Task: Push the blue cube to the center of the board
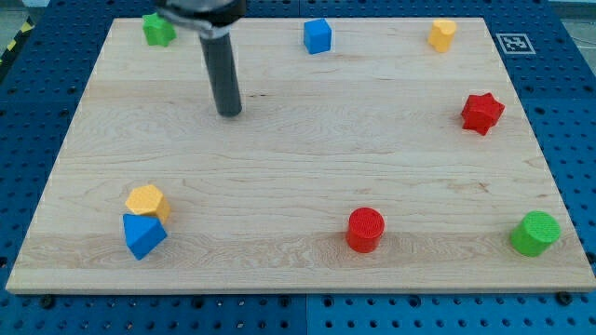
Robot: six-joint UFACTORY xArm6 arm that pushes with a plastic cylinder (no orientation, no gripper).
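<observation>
Camera view is filled mostly by a pale wooden board (298, 158), laid flat on a blue perforated table (559, 112) so that blocks can be slid across it. Next in size is the dark rod, descending from the view's top-left, with my tip (229, 113) set down on bare wood in the upper-left part of the board. No jaws are fitted; the rod ends plainly, so nothing is gripped and pushing is the only means available.

The blocks are scattered around the edges, and the middle is left unoccupied. The blue cube (318, 35) is found at the view's top edge, slightly right of centre, well apart from the tip and up and to its right. A push toward the view's bottom is judged necessary, so the tip would have to be brought behind the cube, along the top edge.

A second blue block (143, 234), of less certain shape, is seen at the bottom left, touching a yellow block (146, 200). Also present are a green cylinder (535, 233), a red cylinder (365, 229), a red star (481, 113), a green block (158, 29) and a yellow block at the top right (441, 34).
</observation>
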